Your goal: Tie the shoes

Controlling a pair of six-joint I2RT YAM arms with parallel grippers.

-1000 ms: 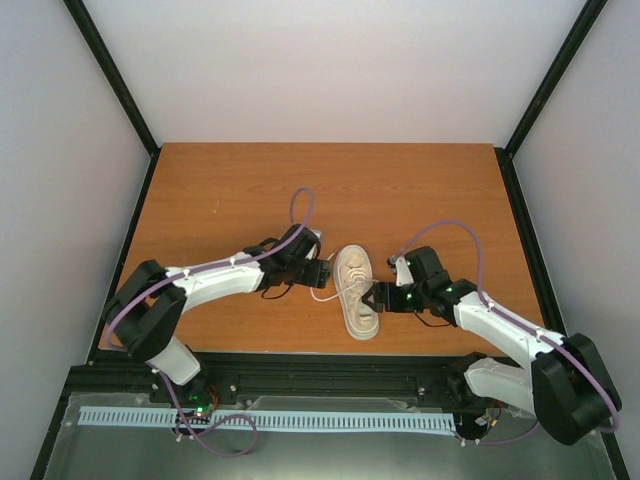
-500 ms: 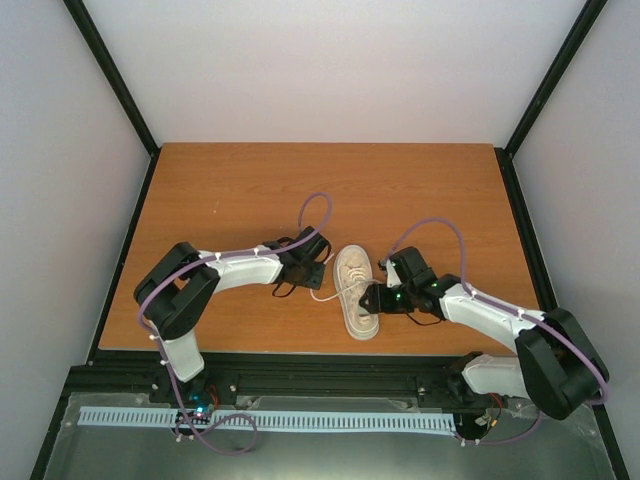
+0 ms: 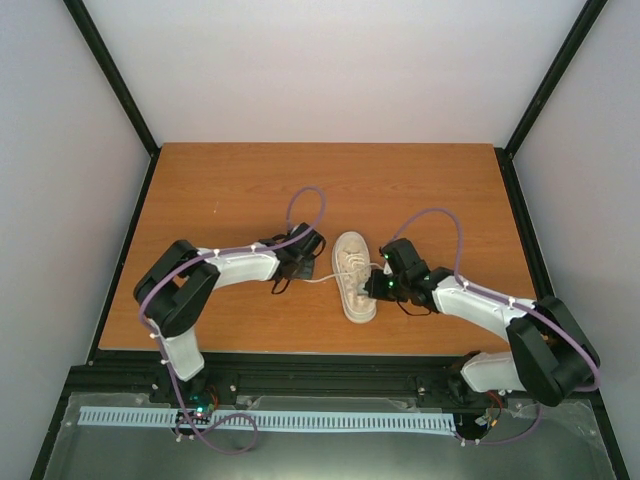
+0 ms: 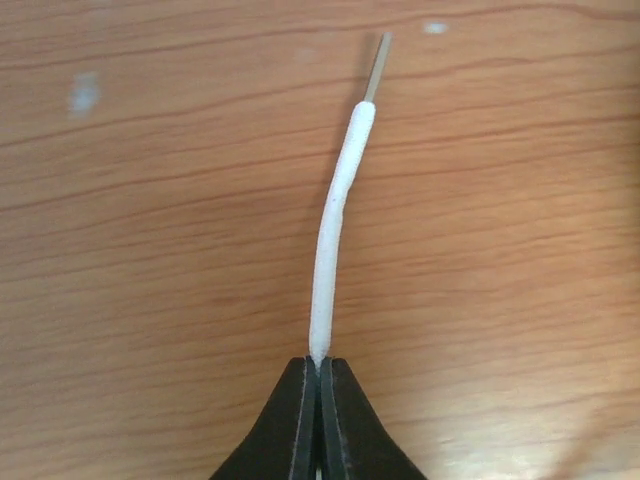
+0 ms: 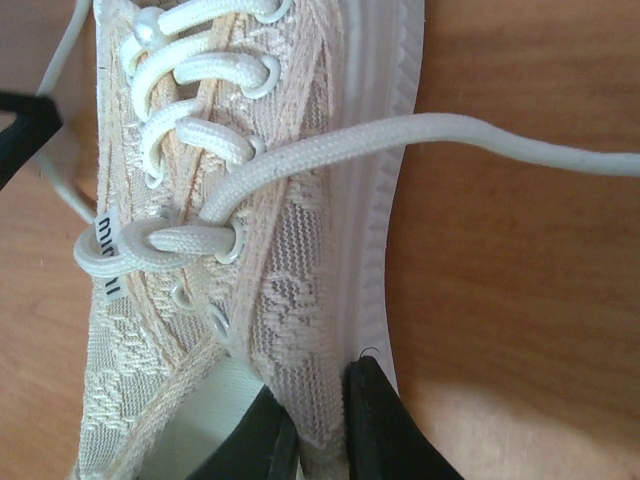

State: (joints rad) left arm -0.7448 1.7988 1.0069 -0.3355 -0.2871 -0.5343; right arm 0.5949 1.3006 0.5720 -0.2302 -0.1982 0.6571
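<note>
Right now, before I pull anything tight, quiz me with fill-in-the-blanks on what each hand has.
1. The left hand is ____ on the white lace near its tip.
2. The right hand pinches the fabric upper of the cream ____.
3. The other lace strand trails onto the wooden table, held by ____ hand.
Missing words: shut; sneaker; neither.

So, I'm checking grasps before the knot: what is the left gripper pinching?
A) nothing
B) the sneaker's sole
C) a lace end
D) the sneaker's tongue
C: the left wrist view shows the left gripper shut on the white lace end, its tip pointing away.
</note>
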